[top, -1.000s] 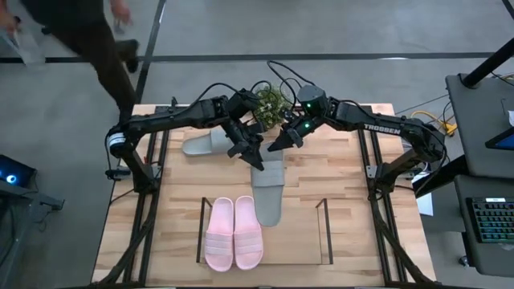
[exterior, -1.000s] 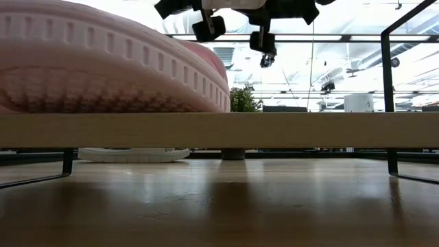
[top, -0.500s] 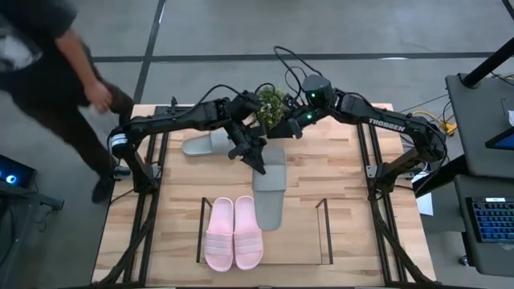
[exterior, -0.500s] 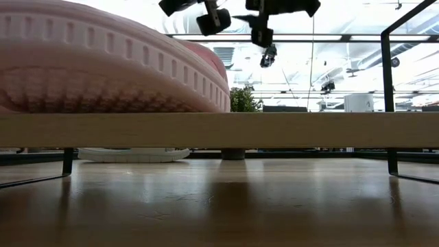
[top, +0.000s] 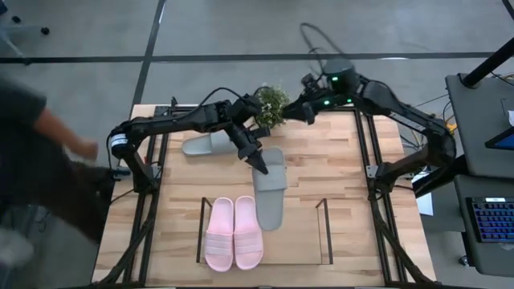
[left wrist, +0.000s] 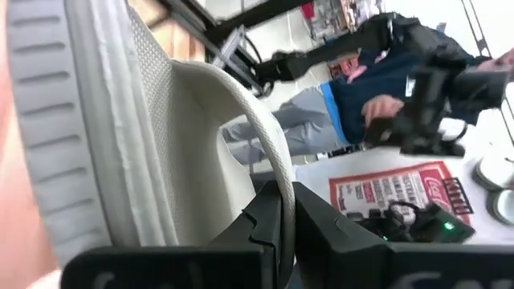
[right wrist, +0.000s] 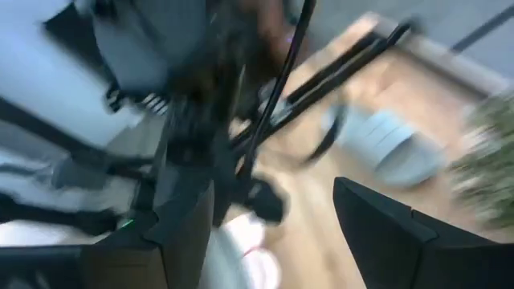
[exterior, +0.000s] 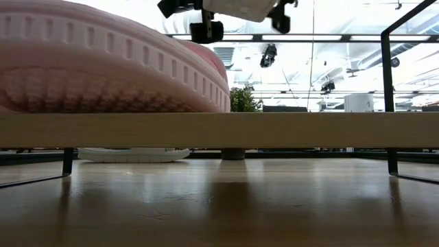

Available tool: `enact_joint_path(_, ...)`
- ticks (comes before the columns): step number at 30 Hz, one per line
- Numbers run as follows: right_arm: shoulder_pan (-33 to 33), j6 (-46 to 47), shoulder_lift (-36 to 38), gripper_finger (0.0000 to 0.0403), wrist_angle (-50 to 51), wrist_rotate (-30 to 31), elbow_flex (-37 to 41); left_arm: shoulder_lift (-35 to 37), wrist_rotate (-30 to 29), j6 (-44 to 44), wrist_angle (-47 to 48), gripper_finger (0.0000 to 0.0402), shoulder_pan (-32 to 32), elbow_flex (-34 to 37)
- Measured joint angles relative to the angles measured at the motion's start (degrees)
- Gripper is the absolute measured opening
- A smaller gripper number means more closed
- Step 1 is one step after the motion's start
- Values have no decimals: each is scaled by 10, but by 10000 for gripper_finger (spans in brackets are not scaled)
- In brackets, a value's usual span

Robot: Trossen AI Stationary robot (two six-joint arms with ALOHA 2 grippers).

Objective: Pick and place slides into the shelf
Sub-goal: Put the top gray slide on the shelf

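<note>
My left gripper (top: 259, 164) is shut on a grey slide (top: 270, 193), which hangs in the air over the middle of the table, its heel end above the shelf (top: 325, 233). A pink pair of slides (top: 233, 234) lies soles down in the shelf's left half. The second grey slide (top: 206, 144) lies flat on the table at the far left. My right gripper (top: 303, 109) stands open and raised by the potted plant, apart from the slide. In the right wrist view my right gripper (right wrist: 273, 233) has nothing between its fingers. My left gripper pinches the grey slide's wide strap (left wrist: 267, 160) at its edge between its two fingers (left wrist: 321, 233). It comes from the table's far left, slanting down. The slide is lifted clear of the table, about level, with its heel toward the near edge.
A small potted plant (top: 271, 104) stands at the table's far edge between the two arms. Black frame rails (top: 152, 160) run along both sides of the table. A person (top: 40, 160) moves past the table's left side. The shelf's right half shows bare wood (top: 301, 237).
My right gripper has opened and drawn away from the held slide's far end, going up and toward the table's far right. My left gripper has stayed in place, shut on the strap, rolling a little. The person has walked along the table's left side toward the near end.
</note>
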State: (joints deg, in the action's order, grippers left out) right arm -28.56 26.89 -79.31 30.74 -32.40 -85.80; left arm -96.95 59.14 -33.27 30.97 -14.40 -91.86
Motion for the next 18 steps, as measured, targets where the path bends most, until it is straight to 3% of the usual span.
enact_joint_path(7,0,-12,91,238,7,59,-5,0,-37,-2,-33,0,31,35)
enact_joint_path(18,2,-8,158,237,68,97,2,-24,-73,-113,-252,0,71,119)
